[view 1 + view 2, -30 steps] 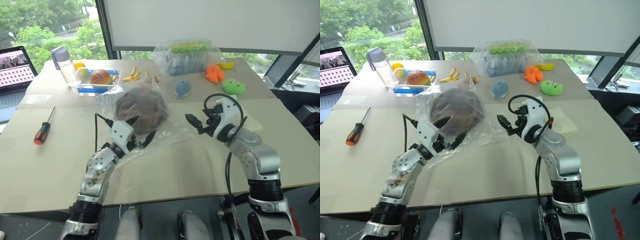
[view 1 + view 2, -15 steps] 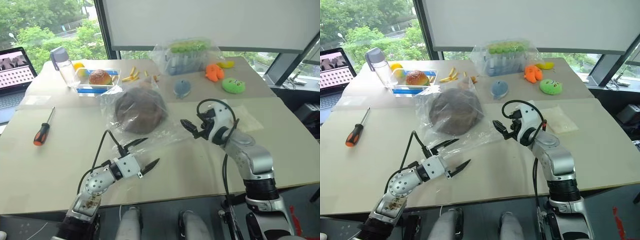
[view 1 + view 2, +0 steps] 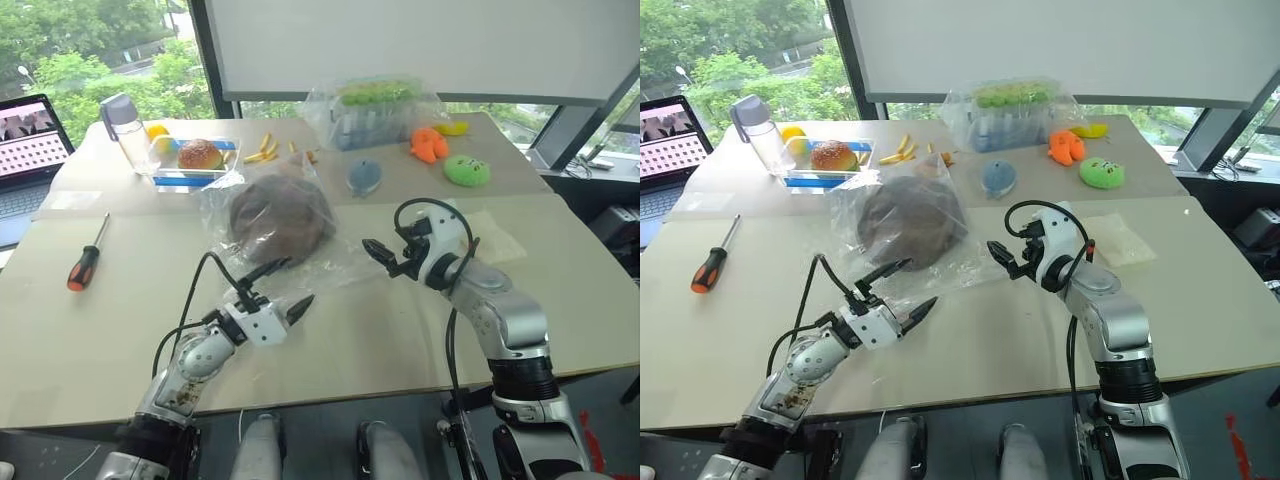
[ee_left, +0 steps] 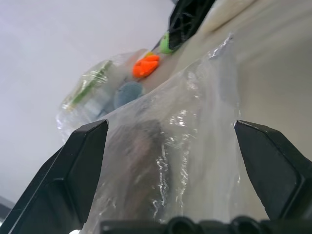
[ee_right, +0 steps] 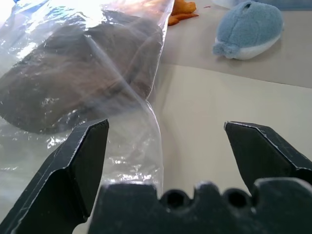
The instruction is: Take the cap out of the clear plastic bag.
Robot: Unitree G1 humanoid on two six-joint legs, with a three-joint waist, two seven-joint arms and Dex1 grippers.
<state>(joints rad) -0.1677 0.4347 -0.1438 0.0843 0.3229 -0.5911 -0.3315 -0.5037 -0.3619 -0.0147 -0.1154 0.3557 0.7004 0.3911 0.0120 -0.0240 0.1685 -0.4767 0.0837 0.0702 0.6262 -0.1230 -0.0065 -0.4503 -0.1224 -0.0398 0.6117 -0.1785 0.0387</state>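
Left gripper (image 3: pixel 281 287) pulled back off clear plastic bag (image 3: pixel 330 262), both grippers wide open, empty, cap (image 3: pixel 281 217) inside bag.

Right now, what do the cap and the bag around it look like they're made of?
The cap looks like soft, matte dark brown fabric, slumped into a dome. The clear plastic bag looks like thin glossy film: see-through, wrinkled, with bright glints along its creases.

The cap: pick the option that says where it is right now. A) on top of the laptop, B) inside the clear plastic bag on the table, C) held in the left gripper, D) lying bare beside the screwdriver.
B: the cap is a brown dome seen through the clear plastic bag that lies around it on the table, and both grippers are open and empty.
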